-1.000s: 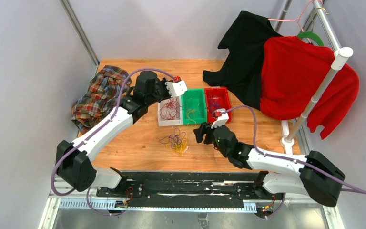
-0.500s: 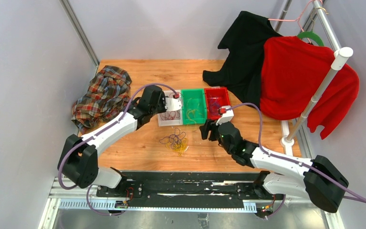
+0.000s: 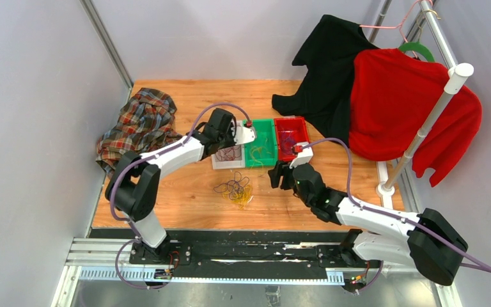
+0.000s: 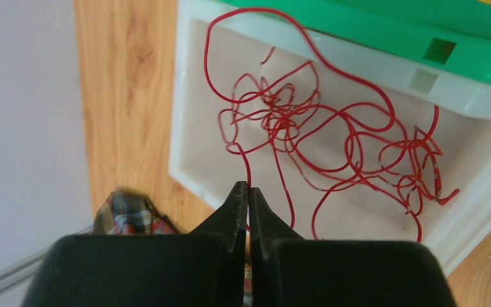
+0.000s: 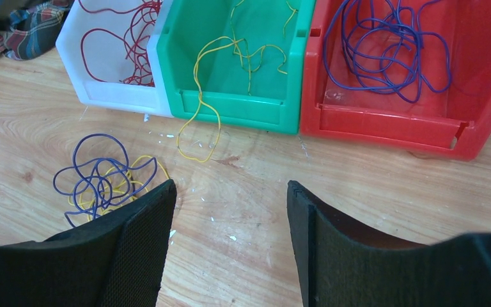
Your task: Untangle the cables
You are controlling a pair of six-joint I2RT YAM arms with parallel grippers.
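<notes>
The leftover tangle [image 5: 102, 179] of purple and yellow strands lies on the table [image 5: 371, 192], at the lower left of the right wrist view, just in front of the bins. The red cable [image 4: 319, 141] curls inside the white bin [image 4: 188, 96], filling the middle of the left wrist view. The yellow cable [image 5: 220, 42] spills over the front of the green bin [image 5: 243, 109] onto the wood. The purple cable [image 5: 383, 51] lies in the red bin [image 5: 390, 125], at the upper right. The left gripper [image 4: 249, 192] is pressed closed, pinching a strand of the red cable. The right gripper [image 5: 229, 188] hovers spread wide, holding nothing.
</notes>
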